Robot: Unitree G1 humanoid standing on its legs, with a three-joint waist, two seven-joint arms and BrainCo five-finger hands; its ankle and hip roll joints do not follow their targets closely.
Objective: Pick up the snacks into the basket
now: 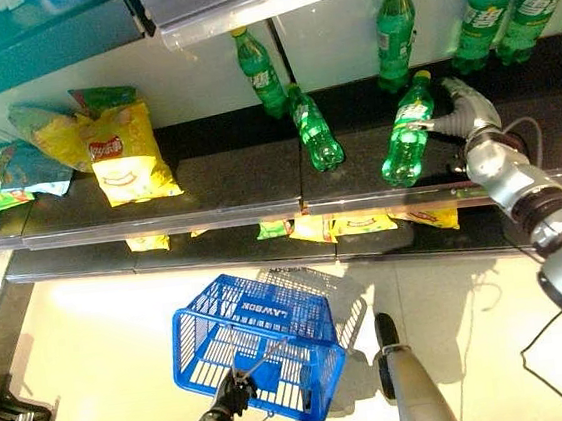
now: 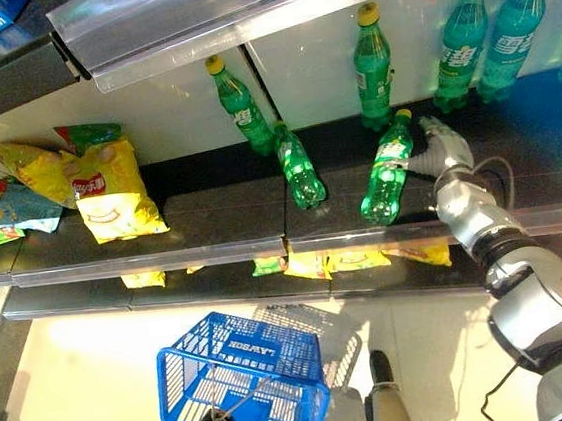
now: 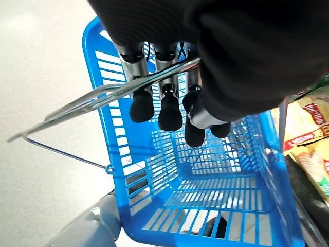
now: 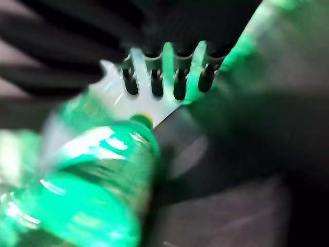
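Right hand (image 1: 467, 111) is up on the dark shelf (image 1: 228, 181), fingers reaching against a tilted green soda bottle (image 1: 406, 137); from these views I can't tell whether they have closed round it. That bottle leans, cap toward the hand, base out toward the shelf's front edge. At its nine o'clock, another green bottle lying down (image 1: 315, 128), and just past that one, at eleven o'clock, a leaning bottle (image 1: 259, 70) against the white back wall. Upright green bottles (image 1: 488, 3) stand at the hand's twelve to one o'clock, with one more (image 1: 396, 29) near the tilted bottle's cap.

Snacks now: a yellow chip bag (image 1: 127, 156) sits well off at nine o'clock on the same shelf, more yellow and blue-green bags (image 1: 15, 168) stacked beside it. Below, on the lower shelf, yellow snack packets (image 1: 358, 224) peek out under the front lip.

Down low, left hand (image 3: 169, 103) is curled round the wire handle (image 3: 103, 98) of the blue plastic basket (image 1: 260, 348), which hangs tilted over the pale floor (image 1: 93, 331). Nothing in the basket that I can see, just its slotted walls.
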